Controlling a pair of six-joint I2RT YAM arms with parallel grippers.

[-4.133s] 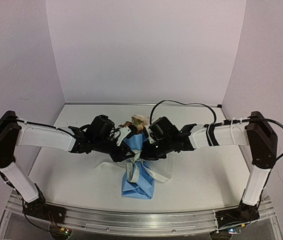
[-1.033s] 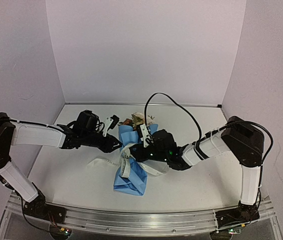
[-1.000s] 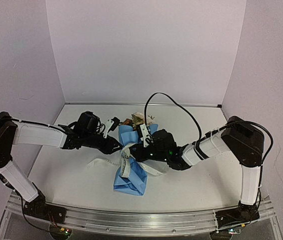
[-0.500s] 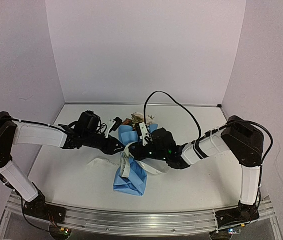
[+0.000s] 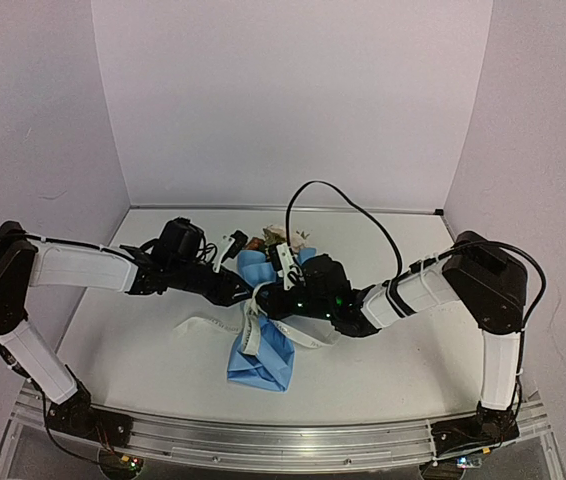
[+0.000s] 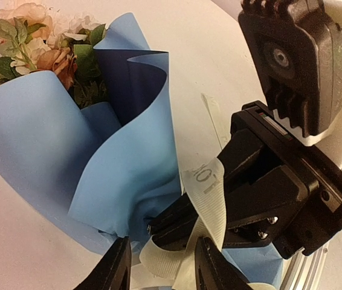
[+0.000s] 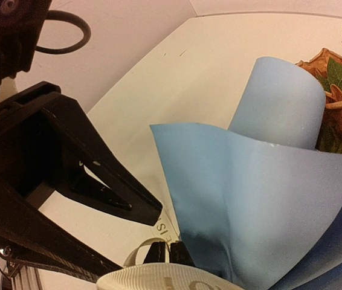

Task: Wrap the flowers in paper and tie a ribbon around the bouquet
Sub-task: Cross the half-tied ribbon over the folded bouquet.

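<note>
Shows right gripper (image 6: pixel 154 228) clamped tight on the ribbon (image 6: pixel 207 193), bouquet (image 6: pixel 50 133) just beyond its tips; shows left gripper (image 6: pixel 161 254) partly spread opposite, ribbon loop lying between its fingers (image 6: pixel 115 269).

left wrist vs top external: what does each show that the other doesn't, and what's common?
Left wrist only: the dark-blue inner face of the paper, printed letters on the ribbon, the right gripper pinched shut on that ribbon.
Top external only: the left arm and right arm end to end, the folded bottom end of the bouquet, the ribbon tail lying on the table to the bouquet's left.
Both: the blue bouquet, the flowers at its wide end, the left gripper and right gripper close together at its middle.
</note>
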